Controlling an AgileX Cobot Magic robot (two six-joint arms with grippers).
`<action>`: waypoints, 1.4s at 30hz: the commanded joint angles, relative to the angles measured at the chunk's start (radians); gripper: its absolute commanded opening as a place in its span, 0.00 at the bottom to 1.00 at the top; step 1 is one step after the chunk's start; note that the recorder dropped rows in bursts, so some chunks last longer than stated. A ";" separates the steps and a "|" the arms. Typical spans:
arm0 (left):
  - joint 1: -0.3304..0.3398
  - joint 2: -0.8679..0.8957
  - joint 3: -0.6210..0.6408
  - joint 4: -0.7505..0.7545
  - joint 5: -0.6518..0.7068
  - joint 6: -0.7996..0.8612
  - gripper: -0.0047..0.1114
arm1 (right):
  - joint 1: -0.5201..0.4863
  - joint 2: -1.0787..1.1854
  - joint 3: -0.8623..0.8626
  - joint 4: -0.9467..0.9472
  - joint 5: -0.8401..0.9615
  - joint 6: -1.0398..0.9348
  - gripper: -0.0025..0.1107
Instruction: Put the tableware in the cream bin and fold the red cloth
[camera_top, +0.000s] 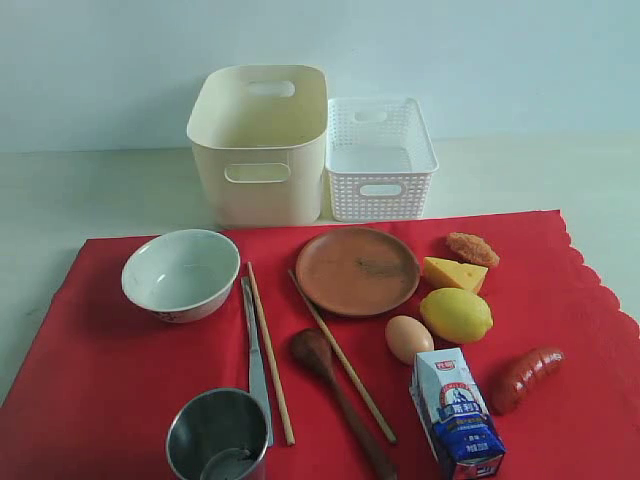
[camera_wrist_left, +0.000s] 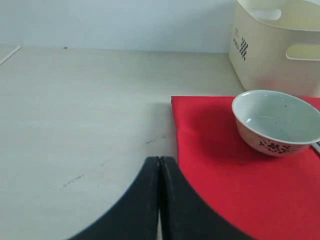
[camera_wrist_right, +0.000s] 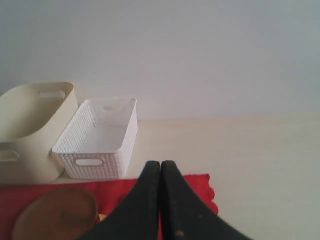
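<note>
Both left fingers (camera_wrist_left: 142, 200) and right fingers (camera_wrist_right: 145, 200) pressed together, empty; bowl (camera_top: 181, 272) near cloth's (camera_top: 120, 380) far-left corner; bin (camera_top: 260, 205) toward bench's (camera_top: 80, 190) far edge.

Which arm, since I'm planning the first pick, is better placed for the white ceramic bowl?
Probably left: the shut left gripper hangs near the white ceramic bowl, with the cream plastic bin beyond; the right gripper faces the white lattice basket.

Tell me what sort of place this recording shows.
Likely a staged tabletop test setup, not a real kitchen: a pale table against a blank wall, a red cloth laid with tableware and food, a cream bin and white basket behind.
</note>
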 joint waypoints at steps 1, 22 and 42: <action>0.001 -0.007 0.002 -0.002 -0.008 -0.001 0.04 | -0.003 0.116 -0.006 0.056 0.006 -0.019 0.02; 0.001 -0.007 0.002 -0.002 -0.008 -0.001 0.04 | 0.246 0.492 -0.064 0.153 0.201 -0.223 0.46; 0.001 -0.007 0.002 -0.002 -0.008 -0.001 0.04 | 0.355 0.756 -0.127 0.412 0.341 -0.479 0.78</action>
